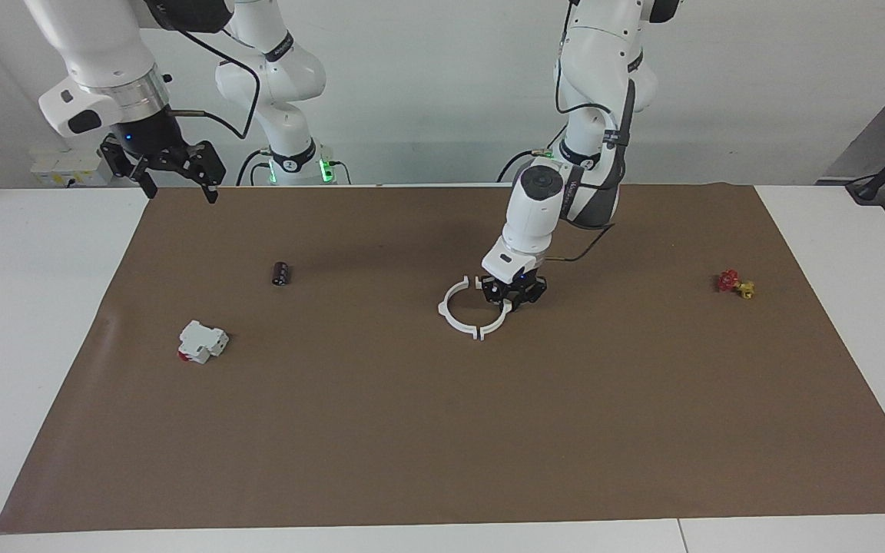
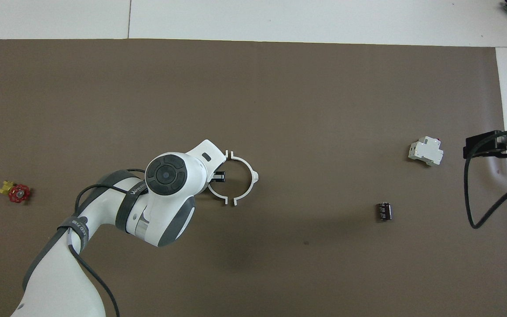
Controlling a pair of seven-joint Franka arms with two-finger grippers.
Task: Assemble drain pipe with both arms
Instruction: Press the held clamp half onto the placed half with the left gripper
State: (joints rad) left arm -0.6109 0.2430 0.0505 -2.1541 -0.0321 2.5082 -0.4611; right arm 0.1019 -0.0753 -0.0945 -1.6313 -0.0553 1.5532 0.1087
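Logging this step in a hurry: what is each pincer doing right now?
Left pincer: shut on one half-ring, just short of the other half-ring.
Right pincer: open, holding nothing, waiting over the table's edge.

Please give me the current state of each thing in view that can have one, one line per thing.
Drain pipe: two half-rings facing each other with a small gap between their ends, flat on the mat.
Left gripper: shut on the half-ring toward the left arm's end.
Right gripper: open, empty, waiting in the air over the mat's side edge.
White blocky part: lying untouched.
Valve: lying untouched.
Dark cylinder: lying untouched.
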